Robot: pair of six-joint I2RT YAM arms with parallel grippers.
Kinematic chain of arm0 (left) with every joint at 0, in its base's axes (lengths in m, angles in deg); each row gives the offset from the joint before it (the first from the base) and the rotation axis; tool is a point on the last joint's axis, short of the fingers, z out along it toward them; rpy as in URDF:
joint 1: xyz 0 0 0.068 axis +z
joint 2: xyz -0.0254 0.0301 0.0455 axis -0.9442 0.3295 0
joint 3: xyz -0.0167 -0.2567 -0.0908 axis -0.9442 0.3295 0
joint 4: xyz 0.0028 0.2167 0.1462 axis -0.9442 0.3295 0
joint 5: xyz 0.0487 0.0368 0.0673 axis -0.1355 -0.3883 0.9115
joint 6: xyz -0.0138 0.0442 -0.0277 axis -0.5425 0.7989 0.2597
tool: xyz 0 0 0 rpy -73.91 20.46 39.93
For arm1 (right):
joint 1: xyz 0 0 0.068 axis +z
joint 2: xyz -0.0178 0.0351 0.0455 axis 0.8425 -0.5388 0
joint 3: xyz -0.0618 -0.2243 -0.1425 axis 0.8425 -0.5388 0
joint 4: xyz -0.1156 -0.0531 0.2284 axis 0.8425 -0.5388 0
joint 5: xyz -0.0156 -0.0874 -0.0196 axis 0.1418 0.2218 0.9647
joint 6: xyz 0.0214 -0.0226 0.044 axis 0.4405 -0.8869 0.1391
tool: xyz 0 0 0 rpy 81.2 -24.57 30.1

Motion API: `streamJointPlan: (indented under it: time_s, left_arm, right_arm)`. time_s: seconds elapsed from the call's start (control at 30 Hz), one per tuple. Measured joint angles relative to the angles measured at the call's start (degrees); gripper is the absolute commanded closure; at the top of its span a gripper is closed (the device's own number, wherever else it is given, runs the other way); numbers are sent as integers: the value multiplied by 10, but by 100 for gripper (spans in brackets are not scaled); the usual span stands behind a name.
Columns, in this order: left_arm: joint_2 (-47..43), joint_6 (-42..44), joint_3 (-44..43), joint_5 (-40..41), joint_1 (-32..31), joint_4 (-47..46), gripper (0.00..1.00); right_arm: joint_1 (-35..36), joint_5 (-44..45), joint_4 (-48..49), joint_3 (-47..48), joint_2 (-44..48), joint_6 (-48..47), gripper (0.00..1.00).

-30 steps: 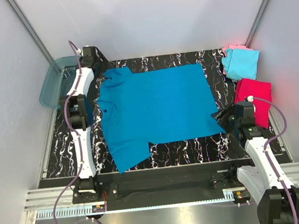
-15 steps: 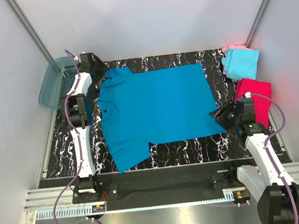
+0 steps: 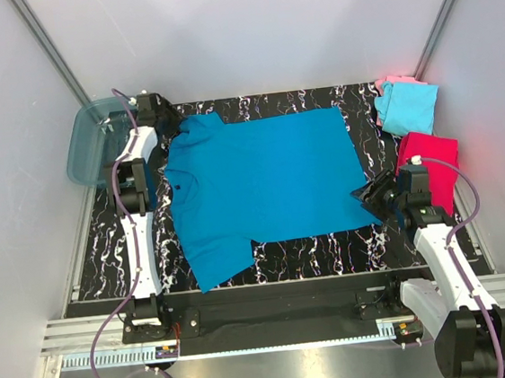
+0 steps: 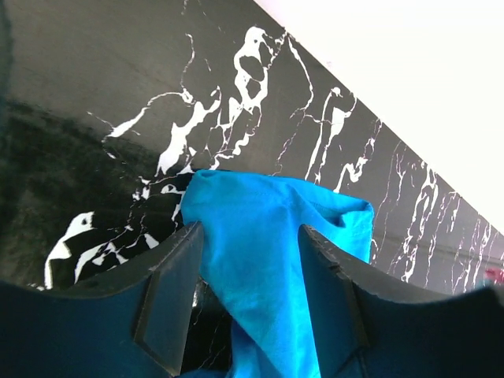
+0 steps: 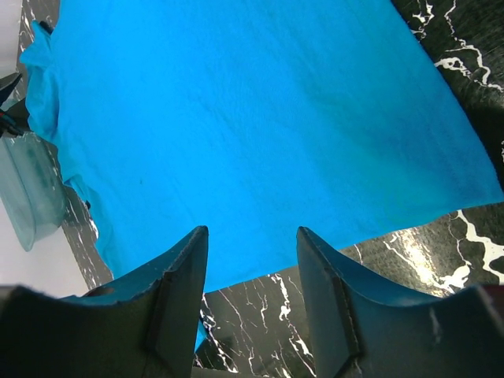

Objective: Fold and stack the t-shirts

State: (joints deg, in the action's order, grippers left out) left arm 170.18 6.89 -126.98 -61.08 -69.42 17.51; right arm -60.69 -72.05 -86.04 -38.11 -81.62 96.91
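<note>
A large teal-blue t-shirt lies spread flat on the black marbled table. My left gripper is at the shirt's far left sleeve. In the left wrist view its jaws stand apart with the bunched blue sleeve between them, so the left gripper is open. My right gripper is raised above the shirt's near right hem corner. It is open, with its tips over the shirt, just past the hem. Light cyan, pale pink and magenta-red shirts lie folded at the right.
A translucent teal tub stands off the table's far left corner, close to the left arm. White walls close in the table on three sides. The arm bases sit at the near rail.
The left jaws have narrowed around the sleeve. The right gripper has crept left toward the hem corner. The shirt lies as before.
</note>
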Motion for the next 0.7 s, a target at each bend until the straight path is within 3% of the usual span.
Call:
streamJointPlan:
  time_s: [0.07,0.2,0.33,0.7]
  left_arm:
    - [2,0,0,-5,-1,-2,49]
    - [8,-7,0,-11,1,-1,78]
    - [10,-4,0,-14,2,1,100]
    - [-14,26,47,9,-8,-26,100]
  right_arm:
    - [-1,-5,0,1,-1,0,45]
    - [-2,-8,0,1,-1,0,45]
    - [-2,-11,-1,1,-1,0,47]
    - [-3,-22,-4,1,11,-1,50]
